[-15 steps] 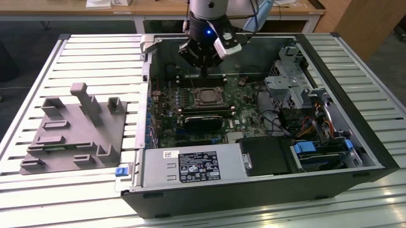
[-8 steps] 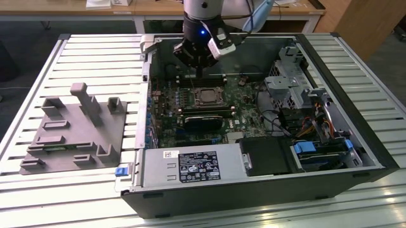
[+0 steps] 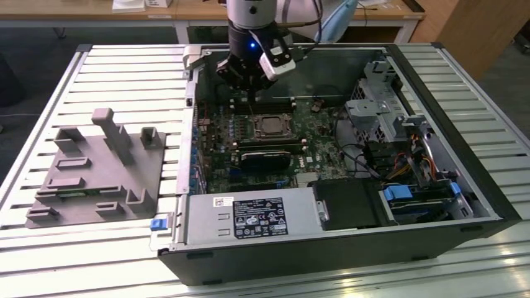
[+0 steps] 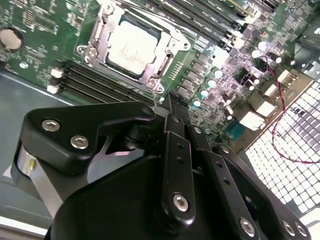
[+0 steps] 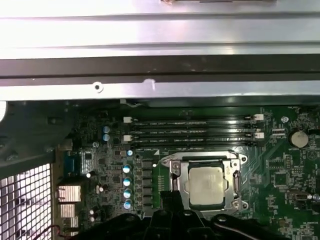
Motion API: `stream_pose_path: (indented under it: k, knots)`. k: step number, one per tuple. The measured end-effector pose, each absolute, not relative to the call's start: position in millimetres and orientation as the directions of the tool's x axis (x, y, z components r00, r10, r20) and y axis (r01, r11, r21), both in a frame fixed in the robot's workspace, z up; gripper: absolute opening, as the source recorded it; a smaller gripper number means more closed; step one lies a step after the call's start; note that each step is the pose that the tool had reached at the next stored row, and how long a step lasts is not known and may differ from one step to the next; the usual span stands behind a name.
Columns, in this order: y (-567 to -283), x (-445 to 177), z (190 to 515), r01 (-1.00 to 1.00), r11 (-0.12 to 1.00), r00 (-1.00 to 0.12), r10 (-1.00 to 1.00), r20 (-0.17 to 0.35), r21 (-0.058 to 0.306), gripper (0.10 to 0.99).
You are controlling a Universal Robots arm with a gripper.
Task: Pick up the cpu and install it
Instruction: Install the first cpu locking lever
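One shiny square cpu seated in metal-framed socket; fingers' state unclear.

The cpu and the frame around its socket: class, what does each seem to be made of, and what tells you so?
The cpu: pale silvery metal top, likely brushed; it gleams dully.
The socket frame: bright bare metal, probably steel; it glints at the edges.

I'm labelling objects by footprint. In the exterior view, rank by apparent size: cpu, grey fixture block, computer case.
1. Computer case
2. Grey fixture block
3. Cpu, seated in the motherboard socket
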State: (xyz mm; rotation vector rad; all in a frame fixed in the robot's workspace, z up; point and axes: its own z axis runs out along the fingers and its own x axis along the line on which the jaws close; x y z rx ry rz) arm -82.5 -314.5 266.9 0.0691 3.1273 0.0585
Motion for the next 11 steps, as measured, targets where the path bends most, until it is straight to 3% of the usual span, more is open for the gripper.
stream_pose_path:
  k: [11]
  knots:
    - [-308.5, -95.9, 261.7, 0.039, 0.999, -0.999, 0.039, -0.012, 0.038, 0.106]
